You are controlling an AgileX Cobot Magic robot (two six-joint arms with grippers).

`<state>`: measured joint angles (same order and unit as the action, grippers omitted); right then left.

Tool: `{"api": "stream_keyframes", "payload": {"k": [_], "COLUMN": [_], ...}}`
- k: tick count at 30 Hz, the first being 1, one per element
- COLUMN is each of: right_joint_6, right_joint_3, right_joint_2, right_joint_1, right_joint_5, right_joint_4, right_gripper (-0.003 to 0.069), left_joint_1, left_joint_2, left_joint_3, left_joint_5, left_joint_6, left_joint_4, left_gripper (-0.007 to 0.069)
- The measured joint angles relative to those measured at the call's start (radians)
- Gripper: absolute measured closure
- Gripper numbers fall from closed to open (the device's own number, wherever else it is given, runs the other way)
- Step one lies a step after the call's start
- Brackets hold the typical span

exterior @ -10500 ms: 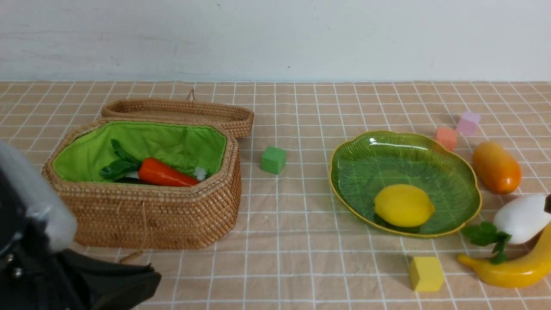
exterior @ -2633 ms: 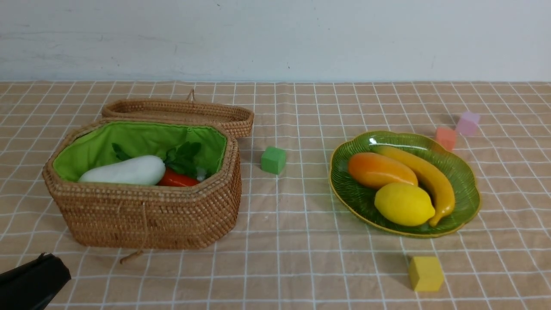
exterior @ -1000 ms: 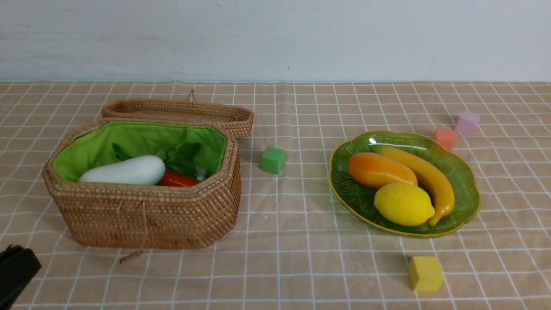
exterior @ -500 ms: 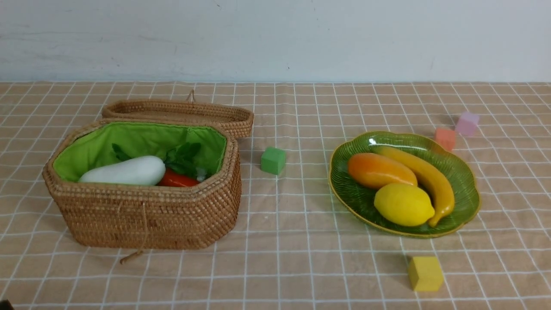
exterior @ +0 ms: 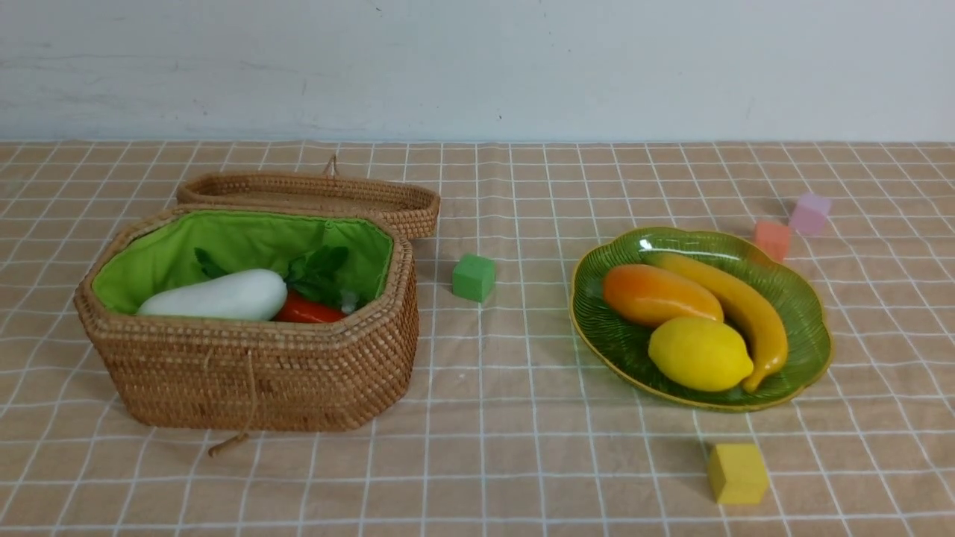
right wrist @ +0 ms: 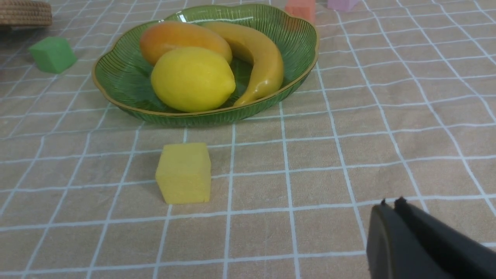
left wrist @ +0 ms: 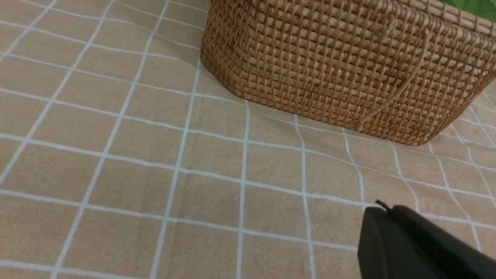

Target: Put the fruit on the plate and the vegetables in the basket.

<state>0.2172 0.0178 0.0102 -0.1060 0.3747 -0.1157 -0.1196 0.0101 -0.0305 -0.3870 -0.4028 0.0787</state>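
I am holding my left pincer (left wrist: 381,207) pressed together and empty, low over the checked beige surface (exterior: 522,447). The octagonal brown wicker basket with green cloth lining (exterior: 246,365) is sitting ahead of this pincer, its near wall just beyond the tips. Inside it I am seeing the white radish (exterior: 216,297) lying lengthwise along the basket, with the orange carrot (exterior: 306,312) partly hidden behind it. Any eggplant or gourd is hidden from me.

I am holding my right pincer (right wrist: 391,203) pressed together and empty as well. The ribbed green glass plate with gold rim (right wrist: 116,77) is lying ahead of it and to one side, carrying the yellow lemon (right wrist: 192,79), the curved yellow banana (right wrist: 255,54) and the orange-yellow mango (right wrist: 182,37).

I am judging no fruit or vegetable to be left outside; the sorting appears complete.
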Motion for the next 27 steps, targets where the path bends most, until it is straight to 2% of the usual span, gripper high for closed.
{"api": "stream_keyframes", "payload": {"k": [27], "right_joint_6": [0.0], "right_joint_3": [0.0], "right_joint_2": [0.0], "right_joint_1": [0.0], "right_joint_5": [0.0], "right_joint_4": [0.0], "right_gripper": [0.0602], "left_joint_1": [0.0], "left_joint_2": [0.0], "left_joint_3": [0.0], "left_joint_5": [0.0], "left_joint_6": [0.0], "left_joint_4": [0.002], "left_gripper": [0.0634]}}
